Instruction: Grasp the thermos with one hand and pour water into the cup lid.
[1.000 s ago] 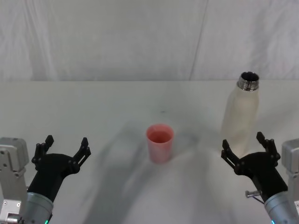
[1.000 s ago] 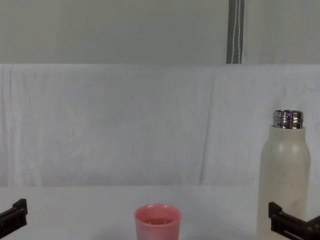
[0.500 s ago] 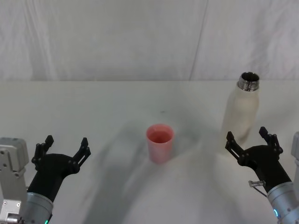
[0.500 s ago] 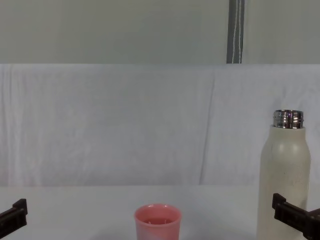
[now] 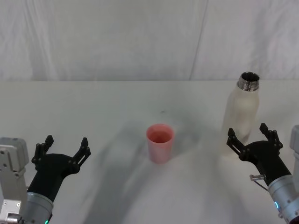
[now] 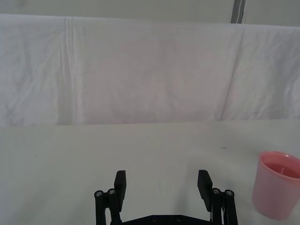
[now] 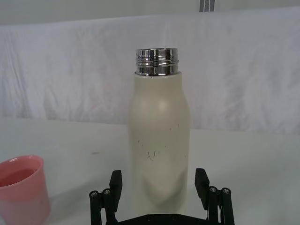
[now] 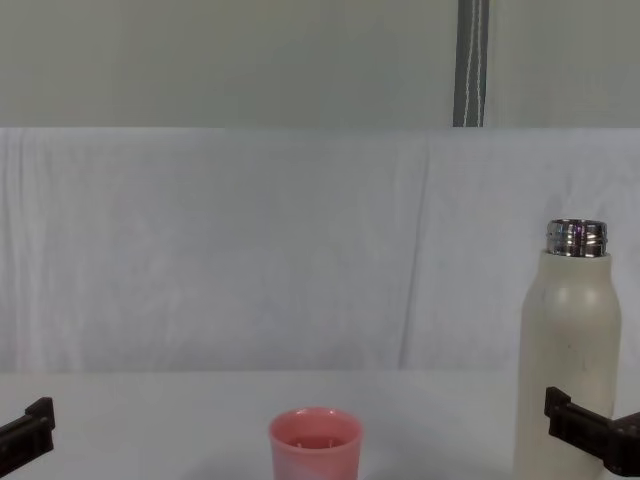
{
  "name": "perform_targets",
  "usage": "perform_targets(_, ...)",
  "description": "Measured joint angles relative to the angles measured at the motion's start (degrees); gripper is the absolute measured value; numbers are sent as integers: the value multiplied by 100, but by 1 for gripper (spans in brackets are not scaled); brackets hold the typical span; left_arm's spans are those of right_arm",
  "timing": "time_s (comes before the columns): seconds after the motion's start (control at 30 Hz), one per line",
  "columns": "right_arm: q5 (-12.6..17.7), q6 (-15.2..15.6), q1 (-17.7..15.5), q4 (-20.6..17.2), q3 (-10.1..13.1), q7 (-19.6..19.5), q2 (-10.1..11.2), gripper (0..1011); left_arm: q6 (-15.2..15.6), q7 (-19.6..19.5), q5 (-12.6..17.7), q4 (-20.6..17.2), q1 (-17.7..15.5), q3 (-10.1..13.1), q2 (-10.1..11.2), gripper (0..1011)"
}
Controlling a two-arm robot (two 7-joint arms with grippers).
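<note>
**A:** White cloth over the table (image 5: 93, 102) and up the back wall. Head view first: where's the thermos (image 5: 240, 116)?

**B:** Stands upright at the table's two o'clock, cap off, steel neck up, long axis vertical. Sits dead ahead, at twelve o'clock, of the right gripper (image 5: 247, 131), just beyond the fingertips. Spread wide, holding nothing.

**A:** And the cup lid (image 5: 160, 142)?

**B:** Upright near the centre, about nine o'clock from the thermos and well apart from it. Left gripper (image 5: 66, 141) low at the table's seven o'clock, also spread wide and empty, with the cup at roughly two o'clock.

**A:** Left wrist view?

**B:** Open fingers of the left gripper (image 6: 161, 176) over bare cloth, cup lid (image 6: 277, 190) off to one side, not between them. Looks parked.

**A:** Right wrist view?

**B:** Thermos (image 7: 159, 140) square in the middle, lower body lined up with the gap of the right gripper (image 7: 158, 180). Fingers flank it on both sides but appear not to touch yet. Cup lid (image 7: 21, 187) at the edge.

**A:** Chest view?

**B:** Thermos (image 8: 570, 350) tall at three o'clock, cup lid (image 8: 314, 445) low at six. Dark finger of the right gripper beside the bottle's base.

**A:** Judgement?

**B:** Clearly nearer by the right arm. Probably needs a short push to twelve o'clock, then a squeeze across the vertical body, before any tilt toward nine o'clock.
</note>
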Motion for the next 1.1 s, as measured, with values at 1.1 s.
perform_targets(1.1,-35,-70,768,811,71,172,-153,1001,0,0,0,0,0,0,0,1001)
